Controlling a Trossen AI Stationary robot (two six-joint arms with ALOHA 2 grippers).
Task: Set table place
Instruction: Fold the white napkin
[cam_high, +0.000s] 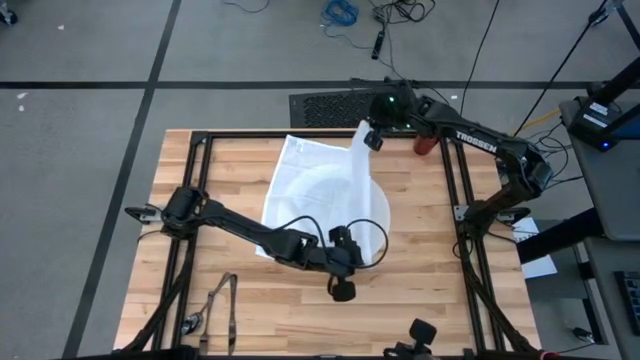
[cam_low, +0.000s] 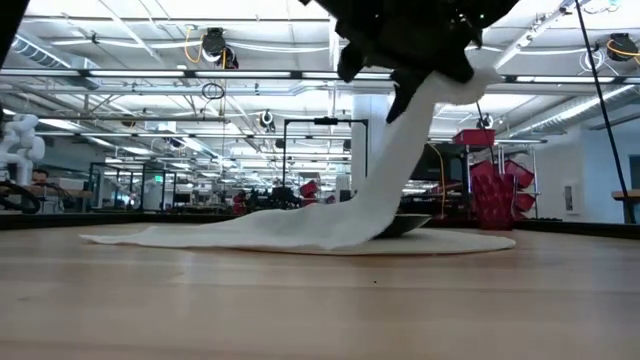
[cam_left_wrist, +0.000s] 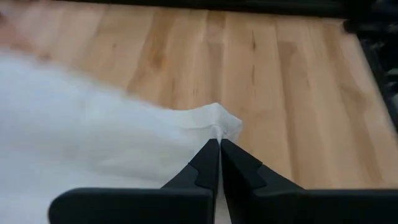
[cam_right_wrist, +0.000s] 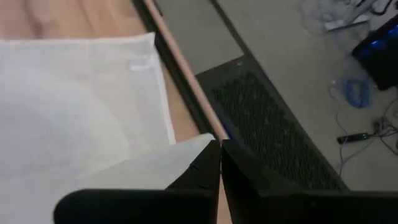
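Note:
A white cloth napkin (cam_high: 300, 185) lies spread over a big round white plate (cam_high: 386, 212) at the middle of the wooden table (cam_high: 250, 320). My left gripper (cam_high: 362, 250) is shut on the napkin's near right corner. My right gripper (cam_high: 372, 136) is shut on its far right corner, held high above the table's far edge. In the low view the cloth (cam_low: 380, 190) rises steeply from the plate (cam_low: 470, 241) to the dark grippers at the top. A red cup (cam_high: 425, 146) stands at the far right, partly under my right arm. My left gripper pinches the napkin's near right corner (cam_left_wrist: 219, 123) between its two fingertips, coming slanting down from the table's left. The corner is raised off the table and puckers at the fingers; the cloth behind it sags toward the plate. My right gripper pinches the napkin's far right corner (cam_right_wrist: 194, 149) between its two fingers, slanting down from the table's far right. That corner is lifted clear, and the cloth runs down from it in a narrow, drawn strip (cam_high: 360, 170) to the part lying on the plate.
Dark metal cutlery (cam_high: 222, 300) lies near the table's near left corner. A black metal frame (cam_high: 455, 190) runs along the table's sides. Bare wood shows to the near right and left of the plate. A dark floor grille (cam_right_wrist: 273, 124) lies beyond the far edge.

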